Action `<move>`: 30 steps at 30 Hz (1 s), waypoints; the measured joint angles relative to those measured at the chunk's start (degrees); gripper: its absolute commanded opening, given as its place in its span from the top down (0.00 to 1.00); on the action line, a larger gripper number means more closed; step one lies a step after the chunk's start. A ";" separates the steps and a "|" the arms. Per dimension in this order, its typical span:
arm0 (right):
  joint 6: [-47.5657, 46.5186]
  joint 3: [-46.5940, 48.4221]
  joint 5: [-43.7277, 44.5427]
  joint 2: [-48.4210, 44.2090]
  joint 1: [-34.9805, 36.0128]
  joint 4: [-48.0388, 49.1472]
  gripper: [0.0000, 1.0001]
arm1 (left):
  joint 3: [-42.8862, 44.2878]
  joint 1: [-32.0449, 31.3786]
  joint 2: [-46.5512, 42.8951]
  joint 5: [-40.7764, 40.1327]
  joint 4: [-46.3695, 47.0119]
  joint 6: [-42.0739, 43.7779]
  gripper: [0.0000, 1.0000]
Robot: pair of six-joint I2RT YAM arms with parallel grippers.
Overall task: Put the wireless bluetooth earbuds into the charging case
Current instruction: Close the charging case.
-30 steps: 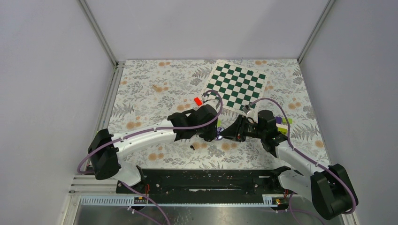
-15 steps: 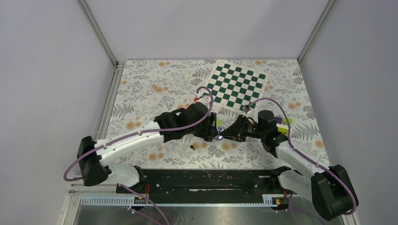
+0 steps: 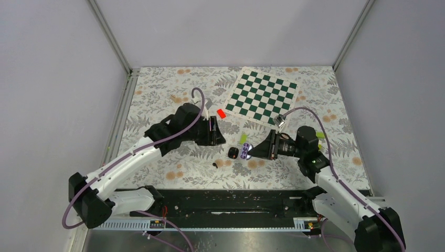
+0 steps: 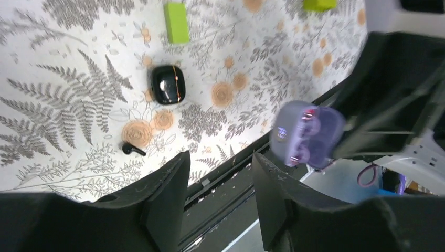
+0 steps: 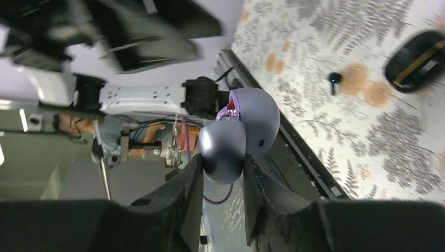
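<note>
Lilac and hinged open, the case (image 5: 236,134) is pinched by our right gripper (image 5: 223,157) and held in the air, sockets facing our left gripper (image 4: 220,157), seemingly presented for loading. That left gripper hangs spread and empty, while one black earbud (image 4: 134,149) lies on the floral cloth (image 4: 63,105) near a black pod (image 4: 168,84).

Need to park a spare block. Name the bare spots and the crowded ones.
Bare: the far cloth between chessboard and the left rail, bar a beige piece; the near-left strip beside the earbud. Crowded: centre, where black case, lime block, left claw and right claw with its lilac case cluster.
</note>
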 measured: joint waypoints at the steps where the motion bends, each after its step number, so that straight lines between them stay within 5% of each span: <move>1: 0.63 0.00 -0.72 -0.70 0.00 1.29 1.00 | -0.79 0.59 0.59 1.07 -0.07 -0.15 0.54; 20: 16.70 1.29 -3.61 3.91 1.40 29.99 1.00 | -5.77 -2.73 15.98 20.41 22.69 -12.66 0.57; 30: 13.09 0.83 -3.23 3.85 1.40 25.66 1.00 | -9.70 -2.47 15.93 22.60 28.41 -17.31 0.57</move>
